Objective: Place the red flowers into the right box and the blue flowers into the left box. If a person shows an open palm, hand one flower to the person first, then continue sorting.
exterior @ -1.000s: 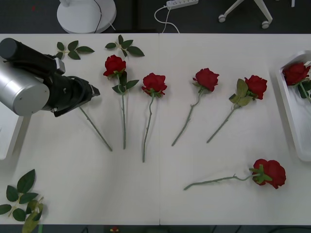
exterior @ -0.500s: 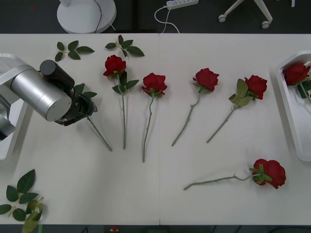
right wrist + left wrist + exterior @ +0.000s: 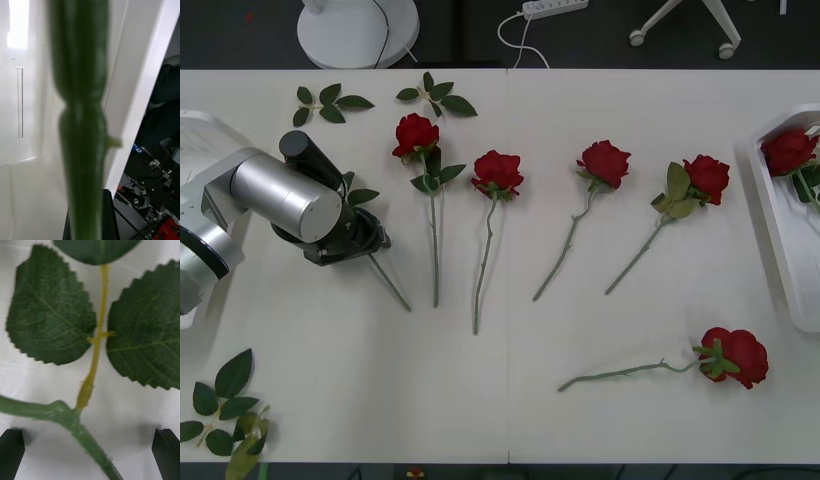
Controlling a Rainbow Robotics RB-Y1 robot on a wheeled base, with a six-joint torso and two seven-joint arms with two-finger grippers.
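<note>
The left gripper [image 3: 370,240] is low over the table's [image 3: 510,400] left part, and in the front view its silver wrist and black housing cover the bloom and upper stem of the rose beneath it [image 3: 388,280], so only two leaves at the wrist's far side and the bare lower stem running out toward the table's near edge can be seen. In the left wrist view the two black fingertips [image 3: 11,453] sit at the corners, spread wide and gripping nothing; that rose's green stem [image 3: 67,420] crosses the gap between them, with a yellowish leaf stalk branching off into broad saw-edged leaves [image 3: 52,315] beyond the tips. The right wrist view has a thick, blurred green stem [image 3: 80,123] running straight up from the right gripper [image 3: 88,221], whose dark finger parts frame its base; whether they clamp it cannot be told. Behind that stem is a white moulded surface, most likely the right box [image 3: 780,250], which the front view cuts off at the table's right edge with a red bloom [image 3: 788,150] lying in it. To the right of the left gripper, four more red flowers [image 3: 498,172] lie on the table, blooms away from the robot and stems trailing toward it, and a fifth [image 3: 735,356] lies crosswise near the front edge. Loose leaf sprigs [image 3: 330,102] lie beyond the left gripper.
</note>
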